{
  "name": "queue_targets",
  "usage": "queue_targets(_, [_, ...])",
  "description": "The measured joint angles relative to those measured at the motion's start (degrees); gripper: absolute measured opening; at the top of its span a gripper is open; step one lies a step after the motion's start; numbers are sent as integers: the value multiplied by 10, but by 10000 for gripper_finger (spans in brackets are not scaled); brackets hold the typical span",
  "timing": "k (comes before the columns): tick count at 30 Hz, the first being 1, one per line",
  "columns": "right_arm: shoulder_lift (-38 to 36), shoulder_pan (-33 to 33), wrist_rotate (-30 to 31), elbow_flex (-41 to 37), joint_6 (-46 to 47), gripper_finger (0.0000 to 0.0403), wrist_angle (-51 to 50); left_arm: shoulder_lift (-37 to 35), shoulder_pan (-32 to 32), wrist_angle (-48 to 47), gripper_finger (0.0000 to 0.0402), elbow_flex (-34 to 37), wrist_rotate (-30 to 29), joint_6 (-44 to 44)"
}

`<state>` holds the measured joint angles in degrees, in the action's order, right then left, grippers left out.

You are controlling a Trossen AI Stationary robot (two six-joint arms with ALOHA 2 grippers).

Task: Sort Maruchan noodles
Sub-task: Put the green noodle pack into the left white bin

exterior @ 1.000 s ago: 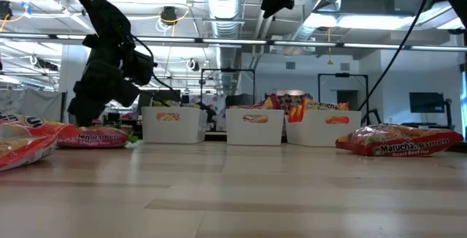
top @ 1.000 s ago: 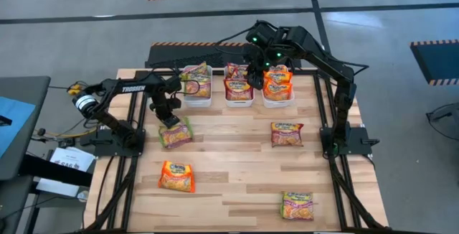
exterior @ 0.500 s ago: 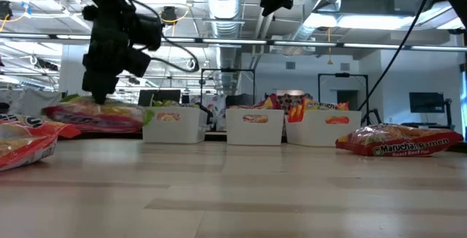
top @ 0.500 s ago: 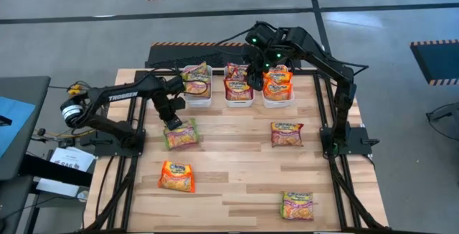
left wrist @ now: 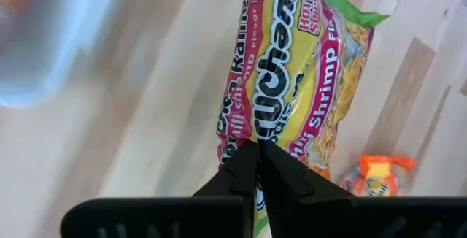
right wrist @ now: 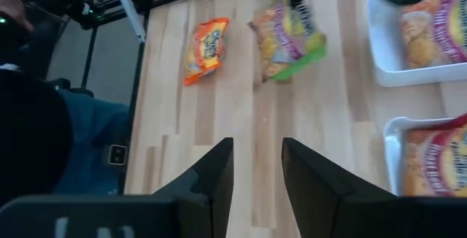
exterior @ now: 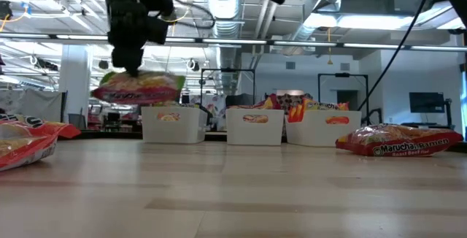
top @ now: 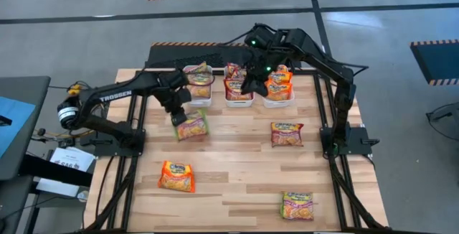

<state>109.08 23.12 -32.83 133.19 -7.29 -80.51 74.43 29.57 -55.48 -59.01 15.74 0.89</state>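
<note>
The left gripper is clamped on the edge of a green-trimmed shrimp noodle packet, which hangs clear of the wooden table, just in front of the left white bin. The right gripper, fingers parted and holding nothing, hovers above the middle bin. An orange packet lies on the table, well in front of the left bin.
</note>
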Motion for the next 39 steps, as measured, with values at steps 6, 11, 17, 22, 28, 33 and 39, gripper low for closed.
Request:
queue_targets(6, [0,-25,13,0,50,142,19,0,10,0,0,-73,-87,-41])
queue_targets(11, [0,-44,20,0,60,142,34,3,32,20,0,-125,-208,-88])
queue_targets(17, [0,-70,79,0,84,142,36,13,74,83,0,-135,-294,-196])
queue_targets(22, [0,-84,121,0,105,142,36,55,105,100,0,-134,-288,-238])
queue_targets(28, [0,-93,124,0,110,142,41,113,128,131,0,-133,-254,-238])
queue_targets(33, [0,-93,124,0,119,142,47,137,129,119,0,-133,-282,-251])
queue_targets(39, [0,-92,125,0,119,142,51,139,116,132,0,-133,-255,-242])
